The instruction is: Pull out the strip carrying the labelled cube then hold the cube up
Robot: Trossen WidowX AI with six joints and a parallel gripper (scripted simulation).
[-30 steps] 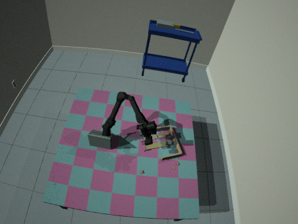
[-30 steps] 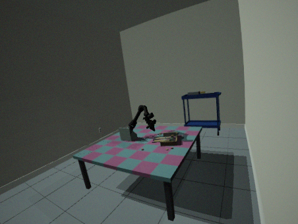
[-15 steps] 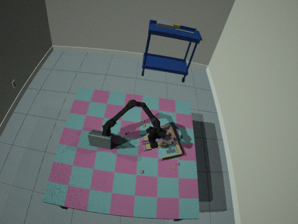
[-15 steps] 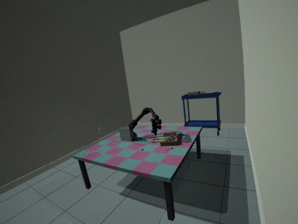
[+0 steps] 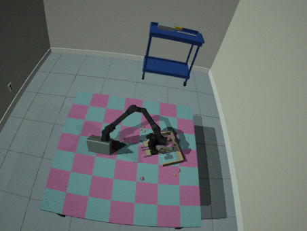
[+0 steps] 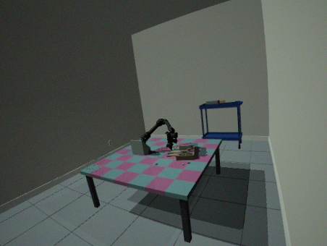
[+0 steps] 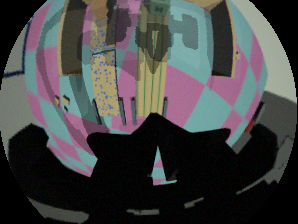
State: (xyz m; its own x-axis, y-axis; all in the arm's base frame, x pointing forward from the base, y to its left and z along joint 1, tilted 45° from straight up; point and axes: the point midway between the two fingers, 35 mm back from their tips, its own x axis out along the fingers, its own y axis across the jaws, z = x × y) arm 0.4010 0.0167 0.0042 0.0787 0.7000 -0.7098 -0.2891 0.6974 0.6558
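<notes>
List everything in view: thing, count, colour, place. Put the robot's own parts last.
Table: one, pink and teal checks, dark legs, middle of the room.
Wooden frame: one, tan, on the table's right side, in front of the arm.
Strips: two, tan and patterned, lying side by side inside the frame.
Cubes: two, one greenish, at the far end of the right-hand strip, one orange-brown; label unreadable.
Small blocks: about four, pink or yellow, scattered on the table near the frame.
Cart: one, blue, two shelves, by the back wall.
Items on the cart: grey and yellow, top shelf; too small to identify.
Wall socket: one, white, left wall.
Base: one, grey, on the table.
Arm: one, black.
Hand: one, black, shut, at the strips' near ends.
</notes>
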